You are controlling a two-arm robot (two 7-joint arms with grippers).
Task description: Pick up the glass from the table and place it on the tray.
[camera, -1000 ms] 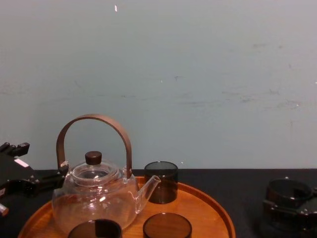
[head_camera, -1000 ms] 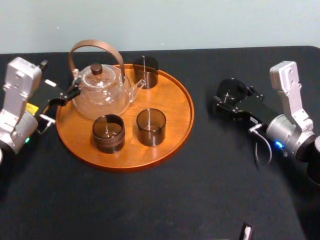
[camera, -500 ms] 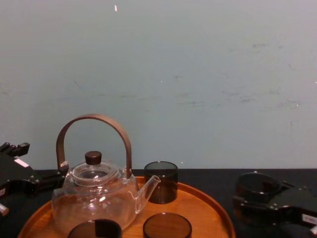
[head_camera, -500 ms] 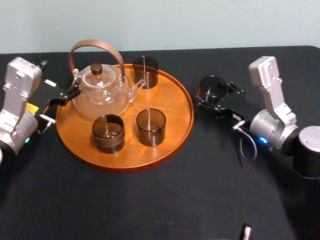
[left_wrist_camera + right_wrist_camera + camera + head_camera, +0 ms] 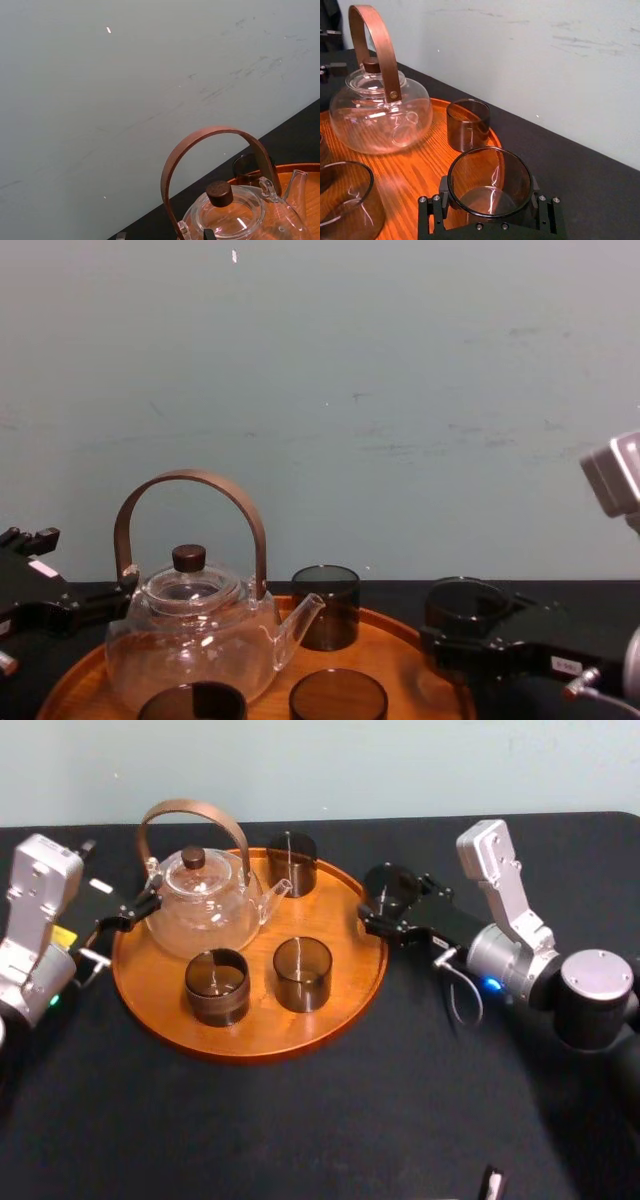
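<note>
A dark smoked glass sits between the jaws of my right gripper, which is shut on it. It hangs over the right rim of the round orange-brown tray on the black table. In the right wrist view the glass is upright in the jaws, with the tray just beyond it. From the chest, the glass shows above the tray's right edge. My left gripper rests at the tray's left side, beside the teapot.
A glass teapot with a brown hoop handle stands on the tray's back left. Three more dark glasses stand on the tray: one at the back and two in front. A small object lies at the table's near edge.
My right gripper has carried the glass leftward, from the table's right side to the tray's right rim. The left arm has not moved.
</note>
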